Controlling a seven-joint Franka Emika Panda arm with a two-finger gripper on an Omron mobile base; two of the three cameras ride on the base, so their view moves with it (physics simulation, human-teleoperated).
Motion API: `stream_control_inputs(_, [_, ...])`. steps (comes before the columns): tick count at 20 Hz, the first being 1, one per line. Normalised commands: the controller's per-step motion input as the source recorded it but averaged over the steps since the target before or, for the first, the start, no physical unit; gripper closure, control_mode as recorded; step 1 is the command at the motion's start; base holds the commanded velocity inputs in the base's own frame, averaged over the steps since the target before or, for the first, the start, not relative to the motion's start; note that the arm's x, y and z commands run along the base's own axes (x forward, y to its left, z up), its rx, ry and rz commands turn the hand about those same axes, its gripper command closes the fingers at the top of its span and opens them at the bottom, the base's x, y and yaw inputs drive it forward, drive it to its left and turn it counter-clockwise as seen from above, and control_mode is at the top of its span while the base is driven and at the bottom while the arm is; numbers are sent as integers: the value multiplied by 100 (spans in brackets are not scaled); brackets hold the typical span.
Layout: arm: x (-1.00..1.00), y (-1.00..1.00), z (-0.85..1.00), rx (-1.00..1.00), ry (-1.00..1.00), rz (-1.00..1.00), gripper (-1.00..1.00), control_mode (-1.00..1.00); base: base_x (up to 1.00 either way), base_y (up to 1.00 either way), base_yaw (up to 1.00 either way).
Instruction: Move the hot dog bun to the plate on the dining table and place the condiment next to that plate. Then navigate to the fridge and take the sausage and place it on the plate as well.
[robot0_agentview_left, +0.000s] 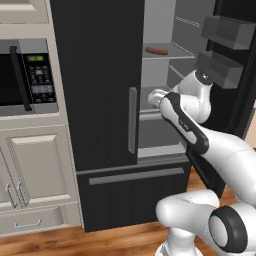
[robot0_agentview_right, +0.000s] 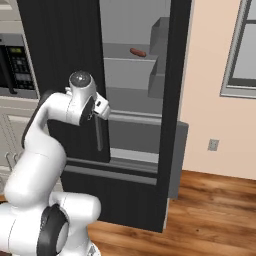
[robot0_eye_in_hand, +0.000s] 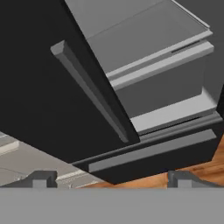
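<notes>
So we're on the fridge leg now; the tall black fridge (robot0_agentview_left: 100, 100) has its right door swung open, pale grey inside showing. The small thin reddish-brown sausage (robot0_agentview_left: 156, 51) lies on an upper shelf (robot0_agentview_left: 167, 55), toward that shelf's front edge; same spot in the right base view (robot0_agentview_right: 138, 52). The two-finger gripper (robot0_eye_in_hand: 111, 179) has its tips spread wide apart with nothing between them, and it's aimed low at the closed door's grey vertical handle (robot0_eye_in_hand: 92, 92) and the lower drawer; well below the sausage. My guess: next it needs to lift, tilt up to the shelf, then reach in over the sausage.
</notes>
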Motion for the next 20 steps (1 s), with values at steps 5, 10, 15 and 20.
stream_control_inputs(5, [-47,36,-16,-5,-1,0,-100,-100,0,0,0])
stream_control_inputs(10, [-2,3,6,-14,-5,3,-100,-100,0,0,0])
stream_control_inputs(15, [10,1,0,-16,-12,1,-100,-100,0,0,0])
stream_control_inputs(20, [35,12,0,0,-1,2,-100,-100,0,0,0])
